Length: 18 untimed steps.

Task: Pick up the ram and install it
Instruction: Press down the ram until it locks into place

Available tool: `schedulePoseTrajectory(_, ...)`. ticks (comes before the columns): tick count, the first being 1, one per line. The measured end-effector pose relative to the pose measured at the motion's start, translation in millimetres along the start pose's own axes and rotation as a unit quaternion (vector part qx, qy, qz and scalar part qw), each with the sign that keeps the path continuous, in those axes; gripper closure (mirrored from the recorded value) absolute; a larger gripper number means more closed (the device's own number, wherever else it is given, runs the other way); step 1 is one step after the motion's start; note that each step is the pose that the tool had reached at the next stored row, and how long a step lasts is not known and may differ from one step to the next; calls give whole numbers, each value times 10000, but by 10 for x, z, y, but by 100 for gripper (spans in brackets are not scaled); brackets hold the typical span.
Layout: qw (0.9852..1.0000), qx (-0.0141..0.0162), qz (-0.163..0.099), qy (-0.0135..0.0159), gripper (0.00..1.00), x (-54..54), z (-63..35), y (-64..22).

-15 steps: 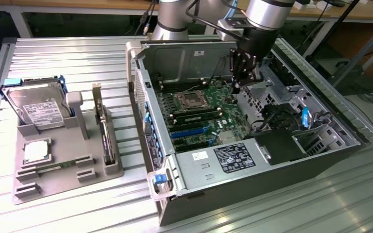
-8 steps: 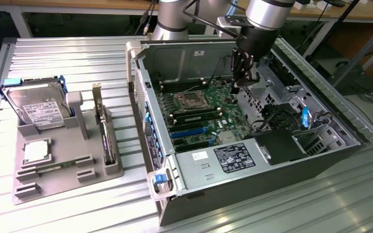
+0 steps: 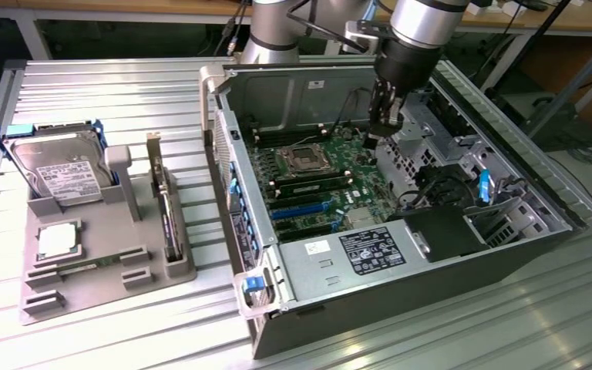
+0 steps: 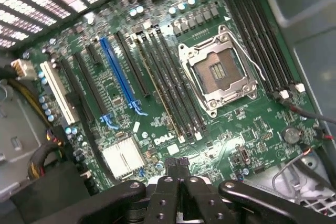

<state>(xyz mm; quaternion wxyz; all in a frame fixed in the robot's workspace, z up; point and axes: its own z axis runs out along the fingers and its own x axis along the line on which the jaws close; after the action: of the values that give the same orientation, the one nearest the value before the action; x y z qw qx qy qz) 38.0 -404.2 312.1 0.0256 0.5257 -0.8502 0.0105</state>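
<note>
My gripper (image 3: 379, 137) hangs inside the open computer case (image 3: 275, 85), over the green motherboard (image 3: 363, 193) on the exterior view's right of the processor socket (image 3: 302, 159). Its fingers (image 4: 167, 192) are pressed together and shut, with nothing between them. The ram (image 3: 311, 185), a long narrow green stick, seems to stand on edge in one of the black memory slots beside the socket. In the wrist view the ram (image 4: 157, 87) shows as a thin brownish edge among those slots, next to the socket (image 4: 218, 72). The gripper is apart from it.
A grey parts tray (image 3: 101, 289) at the exterior view's left holds a hard drive (image 3: 62, 171), a silver processor chip (image 3: 58, 240) and an upright dark expansion card (image 3: 167, 216). Case walls, a drive cage (image 3: 502, 208) and cables (image 3: 435, 189) hem in the board.
</note>
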Motion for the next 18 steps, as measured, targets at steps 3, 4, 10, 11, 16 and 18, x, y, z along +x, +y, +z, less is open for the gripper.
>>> schedulePoseTrajectory(3, 9993, -21, 377, -4, 89, 0, 0, 0)
schedulePoseTrajectory(4, 9989, -25, 462, -4, 89, 0, 0, 0)
schedulePoseTrajectory(10, 9955, -21, 951, -15, 89, -4, -65, 4)
schedulePoseTrajectory(11, 9949, -22, 1005, -17, 89, -4, -71, 4)
schedulePoseTrajectory(16, 9847, -56, 1742, -23, 89, -3, -88, 4)
schedulePoseTrajectory(18, 9817, -64, 1903, -25, 89, -3, -88, 4)
